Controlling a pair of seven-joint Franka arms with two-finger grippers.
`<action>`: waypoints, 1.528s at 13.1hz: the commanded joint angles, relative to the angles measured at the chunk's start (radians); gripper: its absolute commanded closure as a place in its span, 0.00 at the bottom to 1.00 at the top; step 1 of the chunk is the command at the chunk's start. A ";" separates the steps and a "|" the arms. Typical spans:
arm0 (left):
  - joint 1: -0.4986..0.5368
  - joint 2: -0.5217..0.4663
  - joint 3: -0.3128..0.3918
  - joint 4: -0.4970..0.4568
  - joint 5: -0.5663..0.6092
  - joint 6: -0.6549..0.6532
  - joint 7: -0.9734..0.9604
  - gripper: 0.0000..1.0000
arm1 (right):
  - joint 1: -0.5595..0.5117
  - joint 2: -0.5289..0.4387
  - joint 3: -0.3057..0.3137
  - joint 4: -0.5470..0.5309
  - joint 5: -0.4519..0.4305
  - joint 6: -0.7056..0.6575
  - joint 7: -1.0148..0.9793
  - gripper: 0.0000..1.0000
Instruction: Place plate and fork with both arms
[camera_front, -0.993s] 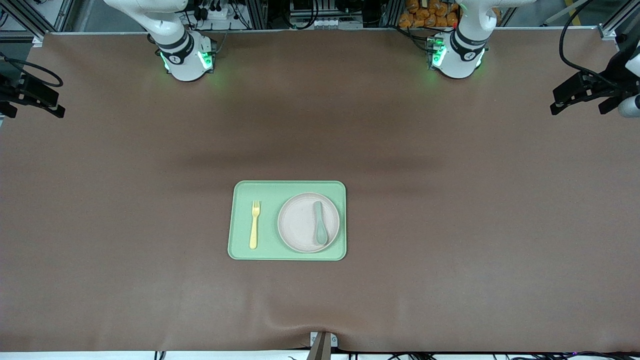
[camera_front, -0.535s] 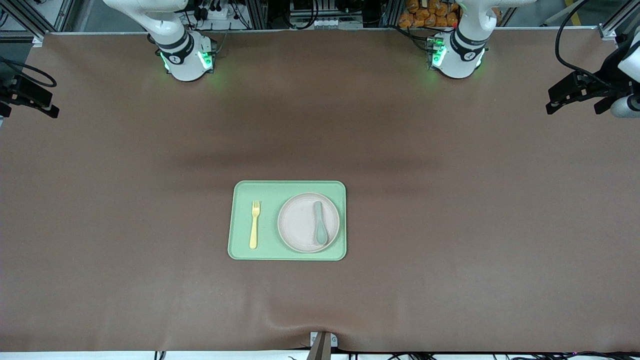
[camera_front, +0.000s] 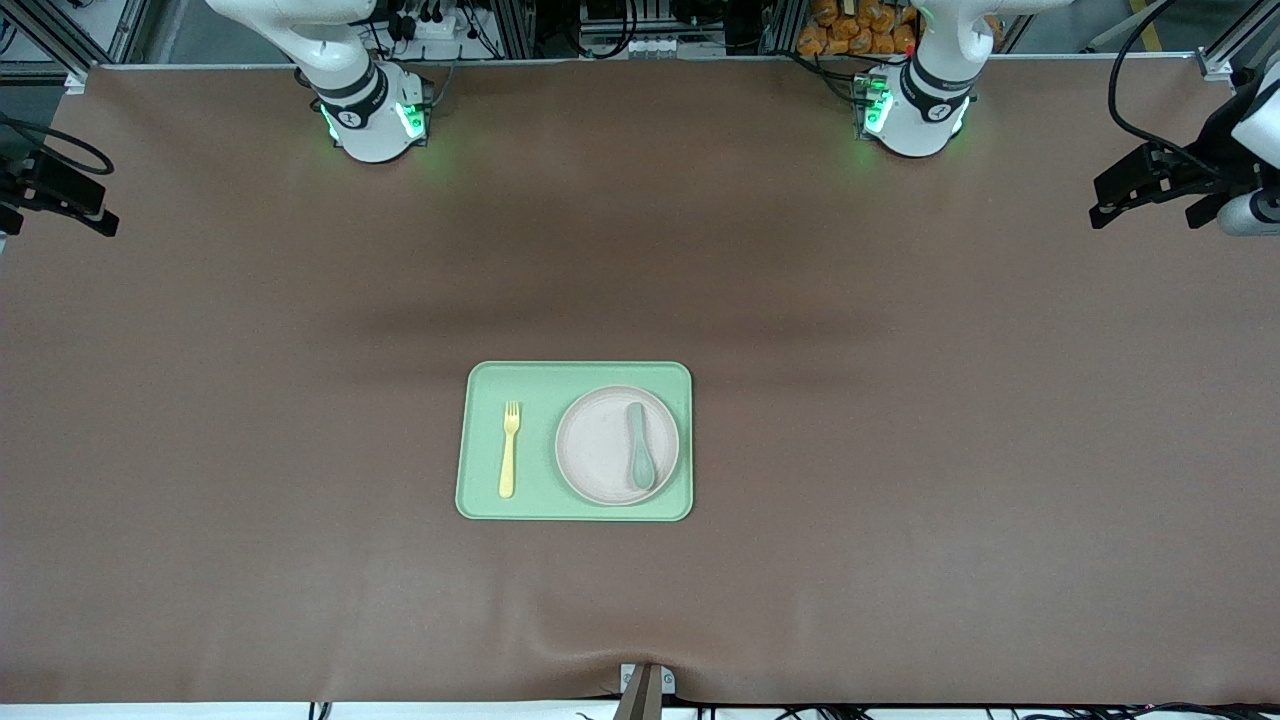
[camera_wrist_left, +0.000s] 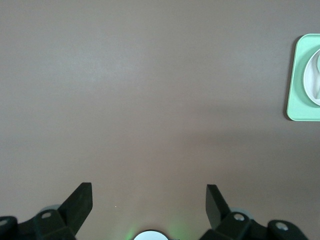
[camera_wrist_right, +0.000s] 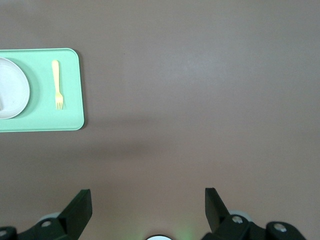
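While both arms waited high over bare table, one green tray (camera_front: 573, 378) lay at the table's middle and carried one plate (camera_front: 600, 445), one fork (camera_front: 510, 449) and one spoon (camera_front: 638, 444). The plate sat toward the left arm's end of the tray, the spoon resting on it; the fork lay flat on the tray just beside the plate, toward the right arm's end, apart from it. The left gripper (camera_wrist_left: 149, 199) hung over the left arm's end of the brown table (camera_front: 900, 400), fingers spread and holding nothing. The right gripper (camera_wrist_right: 148, 200) hung over the right arm's end, likewise spread and unladen.
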 joint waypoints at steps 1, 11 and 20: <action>0.002 -0.018 -0.021 -0.014 0.025 -0.009 0.001 0.00 | 0.015 0.011 -0.011 0.023 -0.018 -0.004 -0.007 0.00; 0.010 -0.064 -0.031 -0.080 0.027 0.014 0.000 0.00 | 0.004 0.014 -0.015 0.024 -0.012 0.007 -0.010 0.00; 0.011 -0.049 -0.021 -0.045 0.025 0.019 -0.005 0.00 | 0.004 0.014 -0.014 0.024 -0.001 0.010 -0.010 0.00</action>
